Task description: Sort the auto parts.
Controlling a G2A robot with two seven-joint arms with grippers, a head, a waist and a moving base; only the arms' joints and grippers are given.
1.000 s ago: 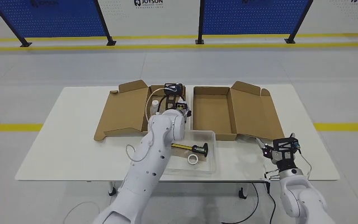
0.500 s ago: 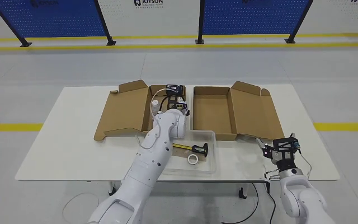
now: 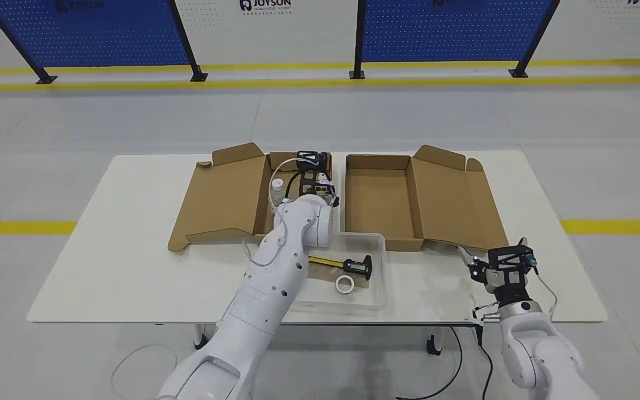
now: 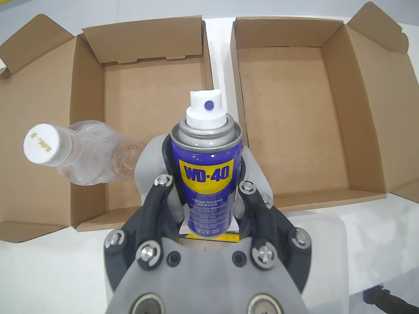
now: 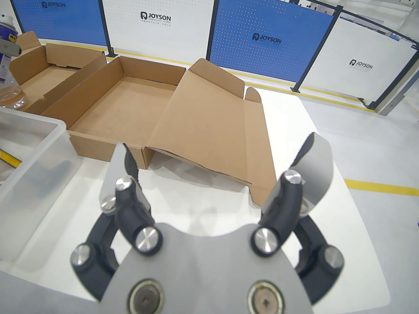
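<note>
Left wrist view: gripper (image 4: 205, 181) around can (image 4: 206, 145)

Left arm (image 3: 285, 262) shifted a bit since a second ago. Its upper part swung toward the table's left side, and the left gripper (image 4: 204, 178) with the spray can (image 4: 205, 151) nudged right over the left cardboard box (image 3: 225, 200). All of it happened in the first half second.

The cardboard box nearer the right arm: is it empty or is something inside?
Empty. The cardboard box has a bare brown floor in both wrist views.
</note>
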